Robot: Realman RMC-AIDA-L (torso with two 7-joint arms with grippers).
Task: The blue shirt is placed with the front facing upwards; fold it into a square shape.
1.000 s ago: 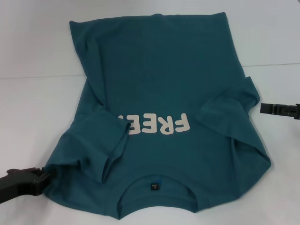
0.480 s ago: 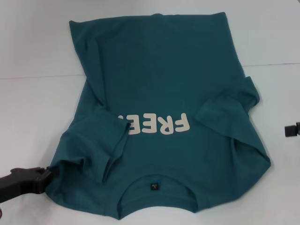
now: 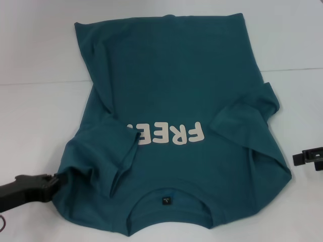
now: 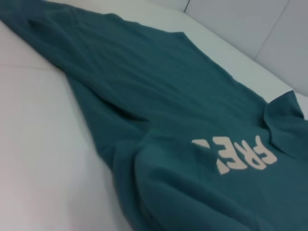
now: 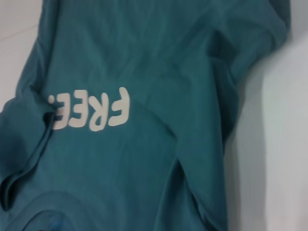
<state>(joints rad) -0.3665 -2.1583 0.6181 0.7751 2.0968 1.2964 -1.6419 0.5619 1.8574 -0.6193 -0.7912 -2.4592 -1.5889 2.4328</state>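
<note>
Dark teal-blue short-sleeved cotton T-shirt: carried cream block lettering across the chest, readable as "FREE", with the final character partly covered by a folded-in sleeve; the word appeared upside down in the head view. Small dark neck label inside the collar: printing was too small to read.

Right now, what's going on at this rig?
The robot is folding a blue shirt lying face up on the white table, lettering showing. Both sleeves are already folded in over the body. The left end effector is at the shirt's near left shoulder edge; the right end effector sits apart from the cloth, off its right side.
</note>
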